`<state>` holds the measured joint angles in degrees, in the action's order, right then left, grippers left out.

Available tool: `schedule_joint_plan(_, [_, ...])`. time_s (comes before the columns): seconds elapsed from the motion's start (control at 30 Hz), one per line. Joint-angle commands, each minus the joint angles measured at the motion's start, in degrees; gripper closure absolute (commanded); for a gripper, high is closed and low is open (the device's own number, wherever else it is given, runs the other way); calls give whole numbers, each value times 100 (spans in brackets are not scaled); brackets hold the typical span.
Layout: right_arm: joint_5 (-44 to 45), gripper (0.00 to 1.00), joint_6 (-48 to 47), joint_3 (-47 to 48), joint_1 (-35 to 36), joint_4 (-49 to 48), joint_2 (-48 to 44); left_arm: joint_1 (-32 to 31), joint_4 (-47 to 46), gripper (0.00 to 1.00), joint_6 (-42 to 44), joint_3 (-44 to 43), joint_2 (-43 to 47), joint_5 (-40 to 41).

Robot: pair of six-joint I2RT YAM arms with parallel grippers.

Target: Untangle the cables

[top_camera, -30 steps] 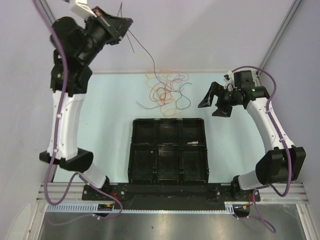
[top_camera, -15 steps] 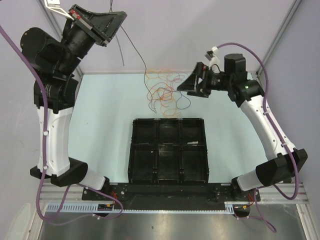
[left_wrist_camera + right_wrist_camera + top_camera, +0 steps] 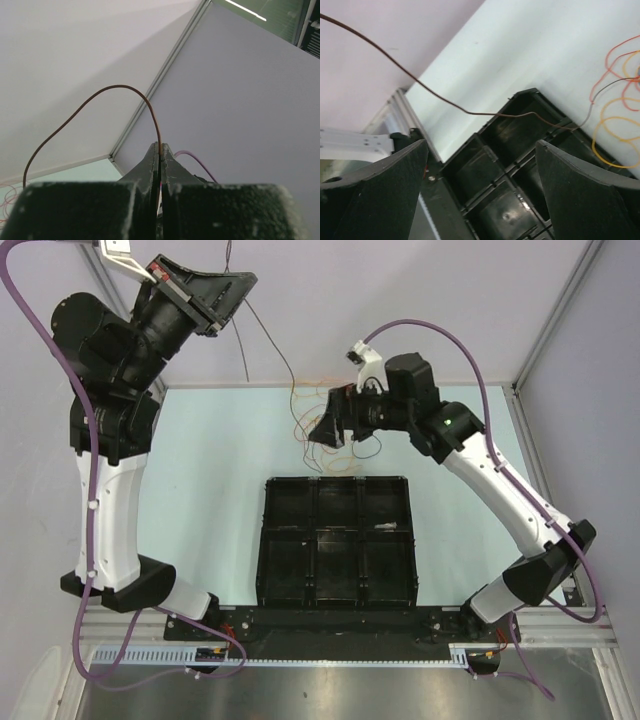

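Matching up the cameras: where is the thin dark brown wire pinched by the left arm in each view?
Top external: the thin dark brown wire slants from the left gripper down to the pale green table's far edge.
Left wrist: arcs up from the shut jaws, then left.
Right wrist: crosses from upper left toward the right.
Shared landmark: that table.

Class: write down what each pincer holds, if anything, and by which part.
Left pincer: shut on a thin brown cable, pinched somewhere along its length. Right pincer: open, holding nothing.
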<state>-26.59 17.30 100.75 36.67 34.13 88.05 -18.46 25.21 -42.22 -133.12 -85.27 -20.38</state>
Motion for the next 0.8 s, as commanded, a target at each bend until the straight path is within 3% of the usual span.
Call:
schedule_joint_plan(0.0, [1006,7,-754,147,341,-266,142,9,89,100,-243,-47,231,34])
schedule_joint_plan(0.33, [1402,10,-930,94,781,-873,625,9,63,100,-489,-21,239,-45])
schedule_joint_plan(0.5, [1727,21,-1062,532,790,-671,933,18,72,100,-480,75,336,-27])
schedule_joint_plan(0.67, [1937,57,-1141,1007,825,-425,1214,18,80,100,-463,251,450,25])
schedule_joint_plan(0.7, [2016,71,-1141,1052,851,-338,1223,26,63,100,-463,278,468,43])
schedule_joint_plan(0.77, [2052,89,-1176,1192,860,-284,1215,26,72,99,-446,322,485,87])
